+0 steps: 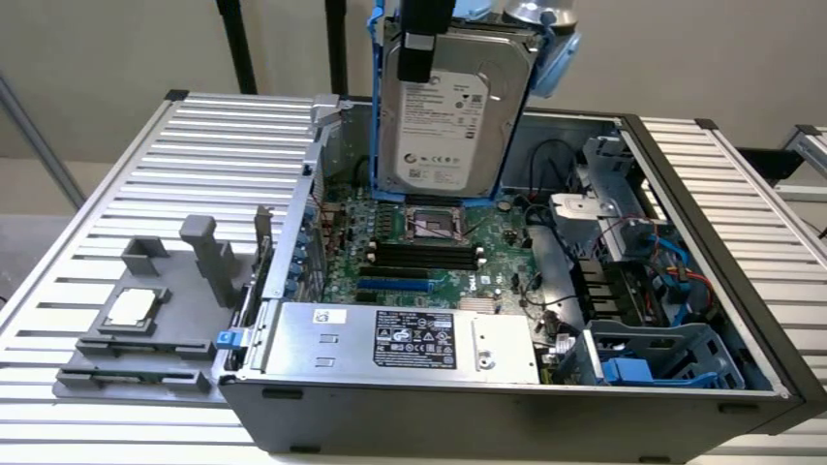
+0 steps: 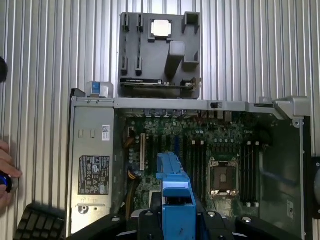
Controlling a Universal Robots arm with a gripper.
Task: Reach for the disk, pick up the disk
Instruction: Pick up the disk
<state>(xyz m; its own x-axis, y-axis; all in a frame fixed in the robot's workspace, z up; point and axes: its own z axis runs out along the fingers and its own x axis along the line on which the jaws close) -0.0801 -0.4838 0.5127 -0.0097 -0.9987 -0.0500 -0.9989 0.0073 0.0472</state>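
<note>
**Disk lifted clear of the open computer case**

Nearest the wrist camera, the claw [image 2: 176,212] is closed on the blue rail of the disk [image 2: 175,185], seen edge-on between the black fingers. In the exterior view the disk [image 1: 446,107] hangs upright, label outward, above the open computer case [image 1: 517,387]; a black finger [image 1: 416,44] presses its upper face. Held by its top end with its long side vertical, the disk appears to be entirely off the case, its lower blue rail level with the far wall, above the motherboard [image 1: 427,257]. The pick-up therefore looks accomplished, the grip being across the disk's thickness at its top end, with one finger on the labelled face.

Surroundings: the case lies on its side on a ribbed metal bench [image 1: 116,194]. Inside it, the CPU socket [image 1: 433,221] sits just below the disk, the silver power supply [image 1: 387,339] with black label runs along the near wall, and blue drive cages [image 1: 653,358] with loose cables [image 1: 672,262] fill the exterior view's right. Beside the case, at the exterior view's left, a grey tray [image 1: 142,339] carries a small square chip [image 1: 134,308]. A person's hand [image 2: 6,167] rests at the bench edge in the wrist view, near a black keypad [image 2: 37,222]. Nothing stands between the disk and the space above; the case walls and cables lie beneath it
</note>
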